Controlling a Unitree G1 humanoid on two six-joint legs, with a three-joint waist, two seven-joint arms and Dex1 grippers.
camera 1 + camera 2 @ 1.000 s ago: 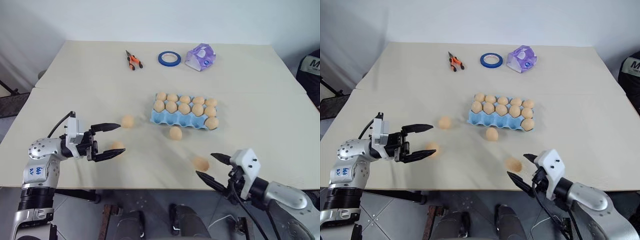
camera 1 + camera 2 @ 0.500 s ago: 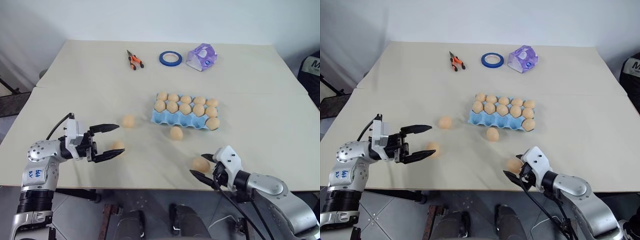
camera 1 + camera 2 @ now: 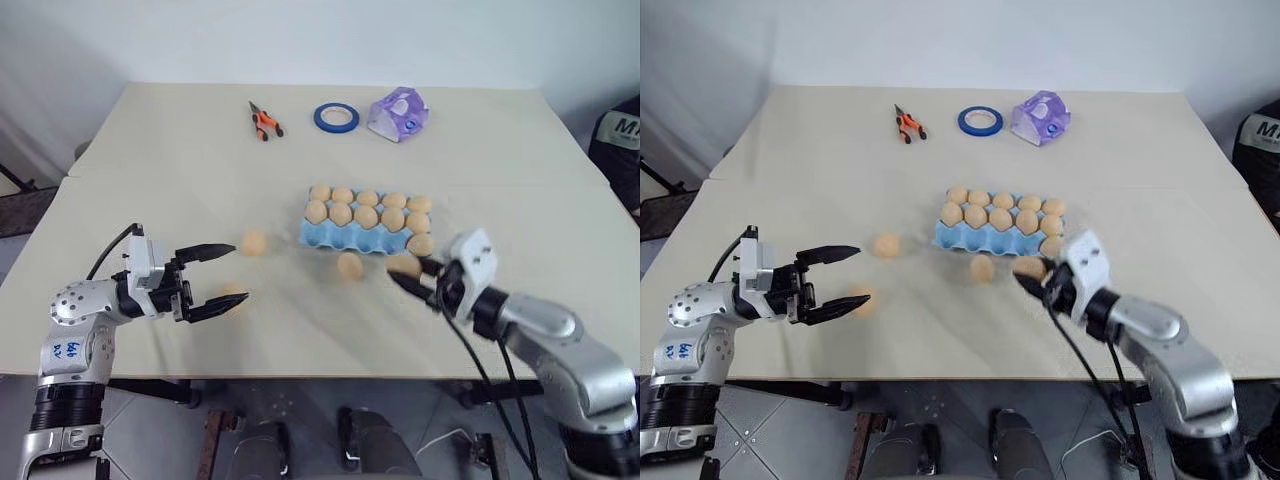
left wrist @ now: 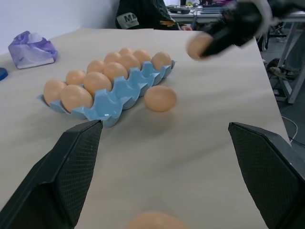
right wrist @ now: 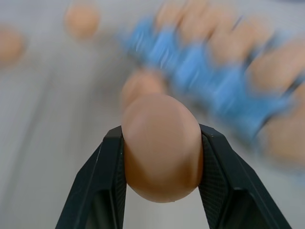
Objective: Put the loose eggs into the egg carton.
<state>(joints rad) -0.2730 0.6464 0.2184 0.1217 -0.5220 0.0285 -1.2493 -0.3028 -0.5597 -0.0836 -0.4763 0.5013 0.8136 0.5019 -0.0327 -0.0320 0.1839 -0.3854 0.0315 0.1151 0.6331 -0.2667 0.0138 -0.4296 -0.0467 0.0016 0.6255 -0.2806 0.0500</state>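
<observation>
The light blue egg carton lies mid-table, its back two rows filled with tan eggs. My right gripper is shut on one loose egg, raised just in front of the carton's right end. Another loose egg rests on the table against the carton's front. Further left lie two more, one egg beyond my left gripper and one egg by its lower fingertip. The left gripper stands open and holds nothing.
At the back of the table lie orange pliers, a blue tape roll and a purple-and-white packet. A person in a black jacket is past the right edge. The table's front edge runs close under both arms.
My right gripper shut on the egg near the front edge and carried it up and forward to the carton's right end. The left arm stayed put.
</observation>
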